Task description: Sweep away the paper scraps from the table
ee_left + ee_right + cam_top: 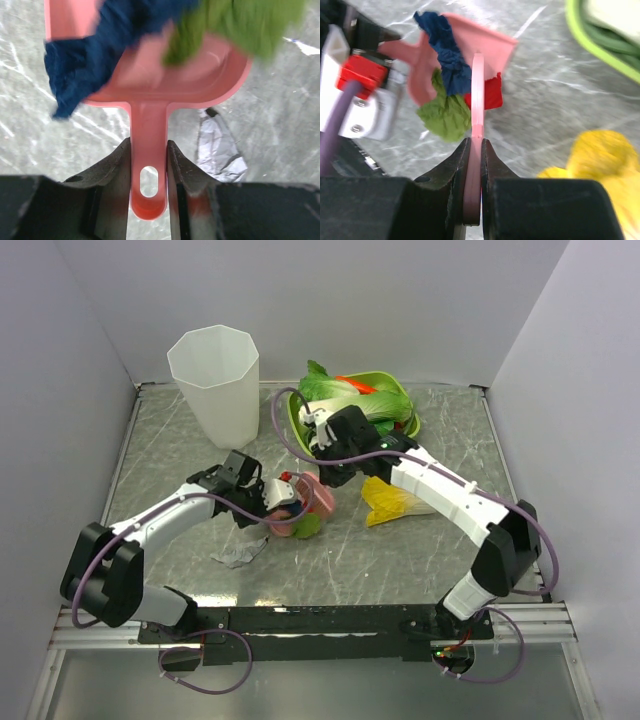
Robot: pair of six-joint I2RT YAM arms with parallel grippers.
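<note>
The paper scraps point(447, 50) (light, soft crumples that will likely skid or spring back, so better herded broadside than pinched) number four: one dark blue scrap point(85, 55) in the dustpan point(150, 85), one green scrap point(235, 25) spilling over its rim, one red scrap point(489, 92) touching the sweeper blade point(477, 90), one white-grey scrap point(220, 150) on the table point(40, 140) just beside the pan's handle. The left gripper point(149, 150) clamps that handle; the right gripper point(475, 145) clamps the single blade.

paper scraps point(451, 82): blue, green, red bunched | grey scrap point(220, 150): alone on table point(400, 560)
</note>
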